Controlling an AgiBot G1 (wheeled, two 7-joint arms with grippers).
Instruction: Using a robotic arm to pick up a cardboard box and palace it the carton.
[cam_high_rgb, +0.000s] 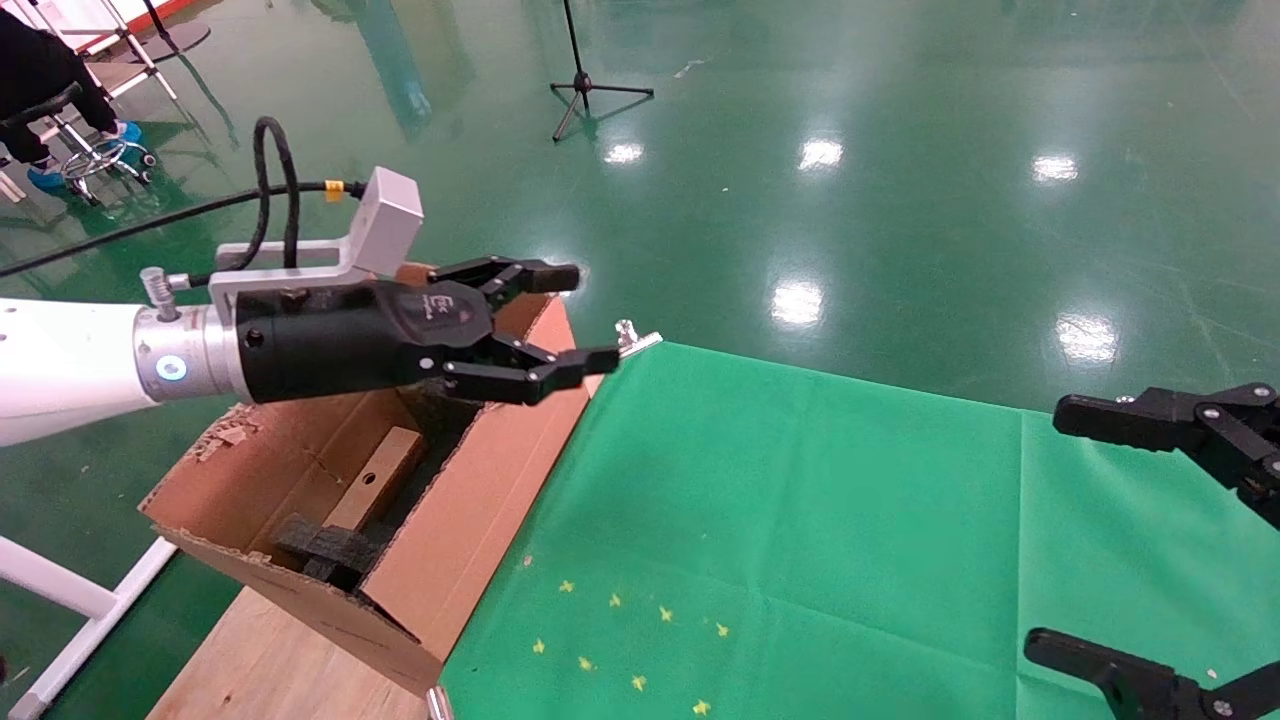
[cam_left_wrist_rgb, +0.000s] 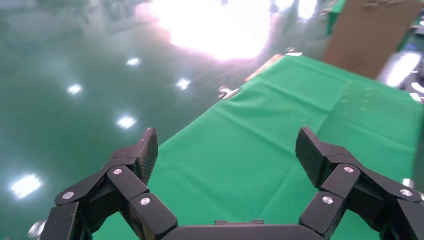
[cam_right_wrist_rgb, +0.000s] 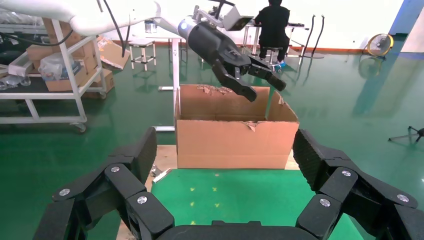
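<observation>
Left gripper (cam_high_rgb: 570, 325) spread wide and empty, held above the carton (cam_high_rgb: 480, 500), fingertips reaching past the carton's far corner toward the green cloth (cam_high_rgb: 800, 520). Behind the fingers: black wrist, silver camera block (cam_high_rgb: 385, 220) with a black cable, then the white arm (cam_high_rgb: 60, 365) running off to the left. Below, inside the carton, the box (cam_high_rgb: 375, 480) lying flat on the bottom, long axis running along the carton's length, away from the robot and slightly rightward, a round hole showing on its upper face, near end touching dark foam (cam_high_rgb: 325, 550). Carton set on a wooden tabletop (cam_high_rgb: 250, 660) just beside the cloth's left edge, flaps upright and ragged. Right gripper (cam_high_rgb: 1180, 540) parked at the right edge over the cloth, also spread wide, nothing between its fingers. Small yellow marks (cam_high_rgb: 640, 640) scattered on the cloth near the carton.
</observation>
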